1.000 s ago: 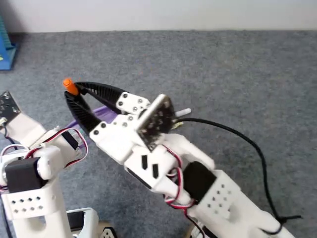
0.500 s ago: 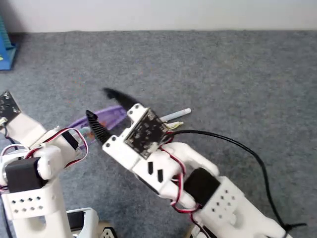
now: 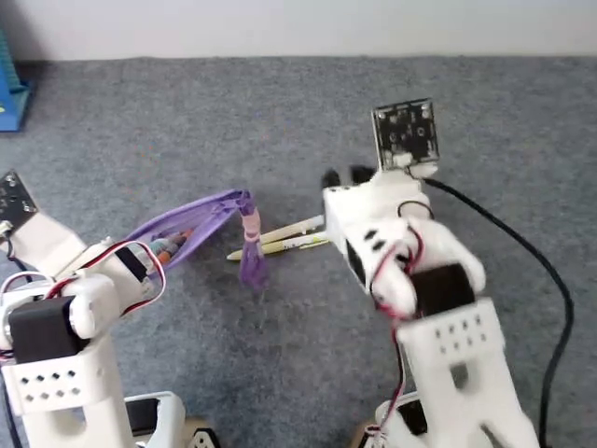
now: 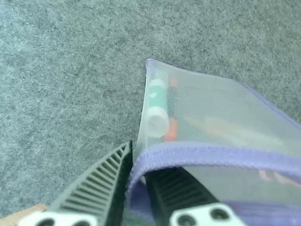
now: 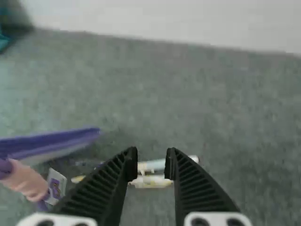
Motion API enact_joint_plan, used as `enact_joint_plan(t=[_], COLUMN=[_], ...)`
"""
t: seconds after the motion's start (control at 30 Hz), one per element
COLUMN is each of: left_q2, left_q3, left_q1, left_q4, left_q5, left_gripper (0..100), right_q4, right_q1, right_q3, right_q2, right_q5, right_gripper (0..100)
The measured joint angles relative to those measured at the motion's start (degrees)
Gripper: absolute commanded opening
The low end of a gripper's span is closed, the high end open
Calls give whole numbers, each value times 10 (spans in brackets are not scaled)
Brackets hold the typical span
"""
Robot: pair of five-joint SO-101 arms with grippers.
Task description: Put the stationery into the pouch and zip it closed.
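A purple mesh pouch (image 3: 191,221) hangs off the grey carpet at the left, its mouth end and pink zip pull (image 3: 252,245) toward the middle. My left gripper (image 4: 138,157) is shut on the pouch's purple edge (image 4: 202,155). Through the mesh (image 4: 221,117) I see a green-and-white marker (image 4: 156,110) and something orange. Two pale pens (image 3: 280,238) lie on the carpet just right of the zip pull. My right gripper (image 5: 151,153) hovers a little to their right, open by a narrow gap with nothing in it, and the pens (image 5: 151,165) show past its tips.
The right arm (image 3: 401,252) stands over the centre-right with its black cable (image 3: 550,280) trailing to the right. The left arm's base (image 3: 56,373) fills the near left corner. A blue object (image 3: 11,93) sits at the far left edge, and a white wall runs along the back.
The right arm has swung from over the pouch back to the right. The orange-tipped marker that it held is no longer in its jaws, which have narrowed. The left arm kept still.
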Motion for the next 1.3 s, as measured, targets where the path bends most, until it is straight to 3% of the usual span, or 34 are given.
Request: enact_joint_plan(t=[0.17, 0.53, 0.83, 1.3], left_q2=[0, 0, 0, 0], left_q3=[0, 0, 0, 0], left_q1=[0, 0, 0, 0], left_q4=[0, 0, 0, 0], left_q5=[0, 0, 0, 0], left_gripper=[11, 11, 11, 11], right_q4=[62, 155, 156, 158], right_q1=[21, 18, 19, 55], right_q3=[-28, -265, -451, -658], right_q2=[132, 448, 654, 883], right_q5=[-92, -274, -331, -342], right_gripper=[210, 210, 210, 208])
